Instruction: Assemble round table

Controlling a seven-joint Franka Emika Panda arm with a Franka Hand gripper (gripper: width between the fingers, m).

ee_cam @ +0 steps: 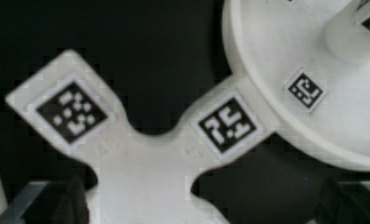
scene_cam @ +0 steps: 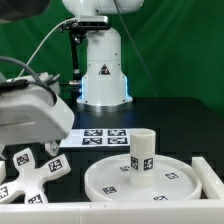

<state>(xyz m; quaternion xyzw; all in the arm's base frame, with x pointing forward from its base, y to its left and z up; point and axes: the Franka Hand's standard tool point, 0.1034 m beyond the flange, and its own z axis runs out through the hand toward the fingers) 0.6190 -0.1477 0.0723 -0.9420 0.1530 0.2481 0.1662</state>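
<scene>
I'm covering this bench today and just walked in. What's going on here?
A robot arm is building a small round table from white plastic parts. Its claw hangs open over the cross-shaped piece, which lies loose beside the round disc. The claw holds nothing. A short cylinder stands upright at the middle of the disc. The cross-shaped piece is not yet joined to it.

The black bench (scene_cam: pixel 170 115) carries the arm's white base (scene_cam: pixel 103 82) at its far edge. In front of the base, the marker board (scene_cam: pixel 100 137) lies flat. Toward the near edge rest the large round disc (scene_cam: pixel 100 178) and, just beside it on the exterior view's left, the cross-shaped piece (scene_cam: pixel 32 180), the disc flat on the surface and the cross-shaped piece tilted up. Along the near edge run white bars (scene_cam: pixel 60 212).
</scene>
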